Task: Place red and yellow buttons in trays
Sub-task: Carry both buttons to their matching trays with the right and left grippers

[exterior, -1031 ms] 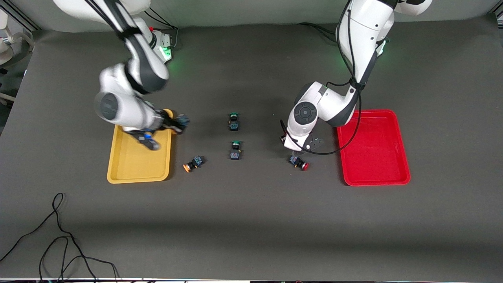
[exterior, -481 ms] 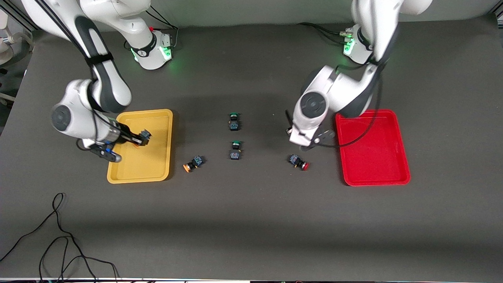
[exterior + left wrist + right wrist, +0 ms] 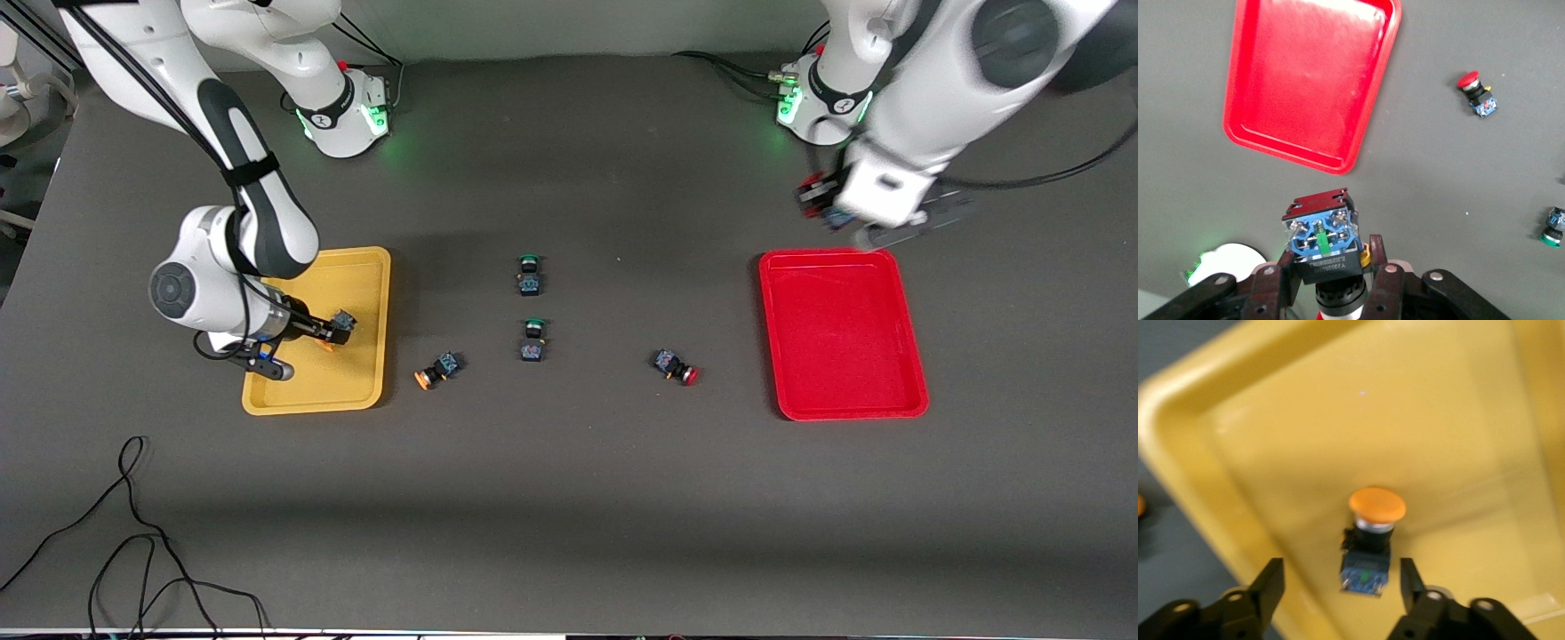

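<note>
Right gripper hung low over the shallow yellow plastic tray, fingers spread wide; in the right wrist view the orange-capped push-button switch with its dark blue body lay on the tray floor between the open fingers, apparently released. Left gripper was raised over bare table just off the short edge of the shallow red plastic tray that faces the robot bases, jaws clamped on a red-capped push-button switch, its terminal face turned toward the wrist camera. The tray lay entirely toward the front camera from that gripper, so the coming move looked like a short carry in that direction, then a descent. Still on the mat: a second orange-capped switch on its side just off the yellow tray's edge, nearer the right arm; a second red-capped switch between the centre and the red tray, nearer the left arm; two green-capped switches in the middle, not part of the job. Judged two of four handled.
</note>
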Controlling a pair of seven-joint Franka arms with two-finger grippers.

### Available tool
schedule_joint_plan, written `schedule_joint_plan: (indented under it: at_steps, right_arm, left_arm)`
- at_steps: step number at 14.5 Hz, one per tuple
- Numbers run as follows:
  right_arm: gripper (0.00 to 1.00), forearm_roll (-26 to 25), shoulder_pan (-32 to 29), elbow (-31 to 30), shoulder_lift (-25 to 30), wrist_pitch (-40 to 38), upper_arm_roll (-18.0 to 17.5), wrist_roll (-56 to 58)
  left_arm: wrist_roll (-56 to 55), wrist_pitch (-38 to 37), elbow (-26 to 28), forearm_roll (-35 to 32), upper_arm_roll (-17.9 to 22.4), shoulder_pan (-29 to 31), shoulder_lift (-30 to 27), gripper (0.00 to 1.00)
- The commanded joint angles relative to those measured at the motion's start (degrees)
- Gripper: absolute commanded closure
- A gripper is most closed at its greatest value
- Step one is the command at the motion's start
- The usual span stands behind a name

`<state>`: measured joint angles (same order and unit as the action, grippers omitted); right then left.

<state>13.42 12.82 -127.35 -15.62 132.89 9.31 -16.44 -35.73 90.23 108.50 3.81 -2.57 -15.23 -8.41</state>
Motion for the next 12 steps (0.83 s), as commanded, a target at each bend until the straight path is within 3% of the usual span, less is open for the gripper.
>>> schedule_joint_plan:
  at_steps: [1, 3, 6, 8, 12]
  right_arm:
    - [0.00, 0.38, 0.80, 2.79, 6.39, -5.34, -0.86, -1.30]
    - [0.00, 0.47, 1.59, 8.93, 3.95, -5.71, -4.02, -4.29]
    - [0.00, 0.47, 1.59, 19.92, -7.01, -3.97, -10.69, -17.87]
    - [0.00, 0.29, 1.77, 20.92, -12.56, 2.42, -13.52, -25.20]
    - [0.00, 0.47, 2.47, 19.60, -17.85, 7.64, -14.14, -29.09]
  left_arm:
    - [11.44, 0.56, 1.63, -0.21, -0.59, 6.76, -1.25, 1.00]
    - [17.17, 2.05, 1.80, -0.21, -0.50, 10.11, 0.23, 1.00]
    - [18.07, 7.13, 2.15, -1.69, -0.50, 11.71, 6.45, 1.00]
    - [18.07, 13.10, 2.59, -2.49, -0.50, 12.50, 12.34, 1.00]
    - [18.07, 25.48, 6.09, -3.55, -0.50, 14.34, 22.46, 1.00]
